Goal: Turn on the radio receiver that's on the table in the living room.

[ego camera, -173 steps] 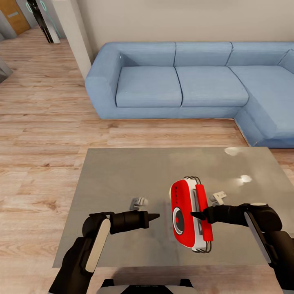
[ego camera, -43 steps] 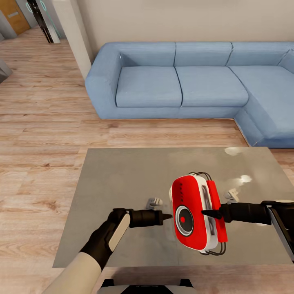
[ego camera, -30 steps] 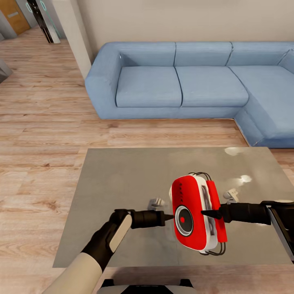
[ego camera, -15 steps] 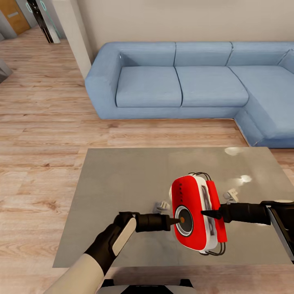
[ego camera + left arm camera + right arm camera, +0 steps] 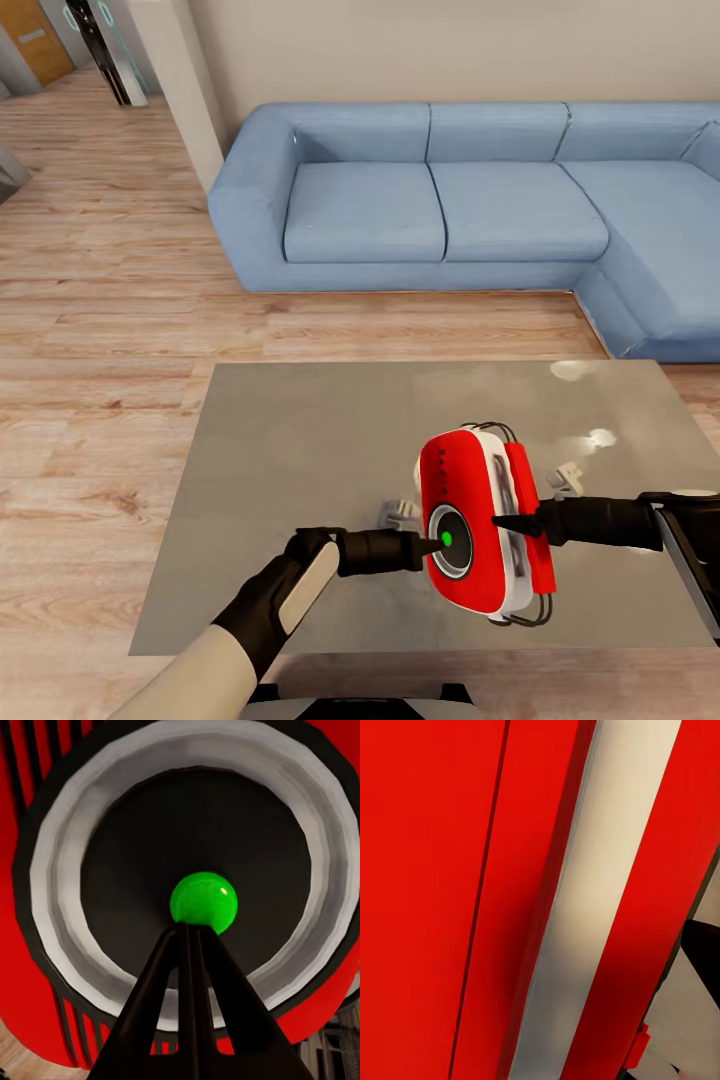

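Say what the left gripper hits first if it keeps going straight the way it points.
The green button at the centre of the radio's dial. The left gripper, fingers together, points straight at it; in the left wrist view its tip sits at the button's edge, apparently touching already, though exact contact is hard to judge.

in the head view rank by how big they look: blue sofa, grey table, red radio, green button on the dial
1. Blue sectional sofa
2. Glossy grey-brown coffee table, a close second
3. Red radio with white trim
4. Small round green button
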